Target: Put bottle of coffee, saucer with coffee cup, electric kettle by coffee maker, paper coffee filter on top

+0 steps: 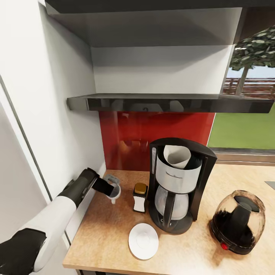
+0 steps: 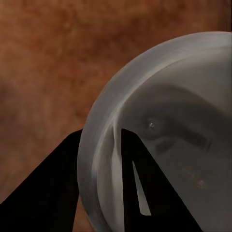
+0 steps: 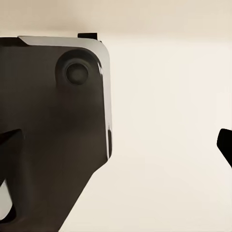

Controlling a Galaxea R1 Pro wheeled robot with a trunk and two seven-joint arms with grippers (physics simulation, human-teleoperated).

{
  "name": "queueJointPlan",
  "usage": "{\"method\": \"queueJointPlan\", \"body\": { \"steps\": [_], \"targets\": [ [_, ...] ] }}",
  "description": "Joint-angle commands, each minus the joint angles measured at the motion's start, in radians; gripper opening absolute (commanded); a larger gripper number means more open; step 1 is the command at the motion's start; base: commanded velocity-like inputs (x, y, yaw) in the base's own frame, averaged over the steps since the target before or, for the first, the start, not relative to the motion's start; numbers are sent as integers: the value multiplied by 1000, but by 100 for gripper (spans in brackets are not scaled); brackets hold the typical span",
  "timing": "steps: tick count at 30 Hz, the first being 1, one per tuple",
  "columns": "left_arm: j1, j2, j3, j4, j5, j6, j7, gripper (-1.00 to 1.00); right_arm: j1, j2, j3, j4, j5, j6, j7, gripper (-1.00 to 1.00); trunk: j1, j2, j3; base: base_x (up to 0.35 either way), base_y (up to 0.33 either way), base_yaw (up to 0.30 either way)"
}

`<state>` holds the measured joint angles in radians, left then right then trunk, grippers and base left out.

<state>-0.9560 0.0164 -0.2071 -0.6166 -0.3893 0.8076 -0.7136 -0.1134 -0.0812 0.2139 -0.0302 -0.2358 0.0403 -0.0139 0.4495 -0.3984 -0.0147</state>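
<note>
My left gripper (image 1: pixel 111 188) hovers over the back left of the kitchen countertop (image 1: pixel 100 233), shut on the rim of the tiny white coffee cup (image 1: pixel 116 193). In the left wrist view one finger is inside the cup (image 2: pixel 183 96) and the other outside. The bottle of coffee (image 1: pixel 140 197) stands just left of the coffee maker (image 1: pixel 179 183), whose top holds the paper coffee filter (image 1: pixel 176 156). The saucer (image 1: pixel 143 240) lies bare in front of them. The electric kettle (image 1: pixel 238 222) stands to the right. My right gripper (image 3: pixel 116 164) is open, holding nothing.
The glossy black kitchen shelf (image 1: pixel 152 102) hangs over the counter, with a thicker dark board (image 1: pixel 145 5) higher up. A red backsplash (image 1: pixel 126 137) is behind, a white wall (image 1: pixel 49 114) at the left and a window (image 1: pixel 248 114) at the right.
</note>
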Motion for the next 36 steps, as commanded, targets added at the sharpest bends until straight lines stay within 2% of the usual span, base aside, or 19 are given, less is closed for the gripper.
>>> {"method": "queueJointPlan", "body": {
  "steps": [1, 8, 11, 23, 36],
  "targets": [
    [-1, 1, -4, -1, -11, 0, -14, -100, 0, 0, 9, -2, -10, 4, -1, 100, 1, -2, -2, 0, 0, 0],
    [2, 1, -69, 1, -31, 3, -45, -100, 0, 0, 9, -2, -12, 4, -3, 100, 1, -2, -2, -2, -1, 0],
    [7, -2, -81, -1, -34, 7, -47, -100, 0, 0, 8, -2, -12, 4, -4, 100, 1, -2, -2, -139, -83, 0],
    [11, -13, -86, -2, -36, 8, -47, -100, 0, 0, 5, -2, -13, 4, -4, 100, 1, -2, -2, -222, -182, 0],
    [13, -12, -86, -2, -36, 9, -47, -100, 0, -1, 6, -2, -12, 4, -3, 100, 1, -2, -2, -113, -162, -61]
  ]
}}
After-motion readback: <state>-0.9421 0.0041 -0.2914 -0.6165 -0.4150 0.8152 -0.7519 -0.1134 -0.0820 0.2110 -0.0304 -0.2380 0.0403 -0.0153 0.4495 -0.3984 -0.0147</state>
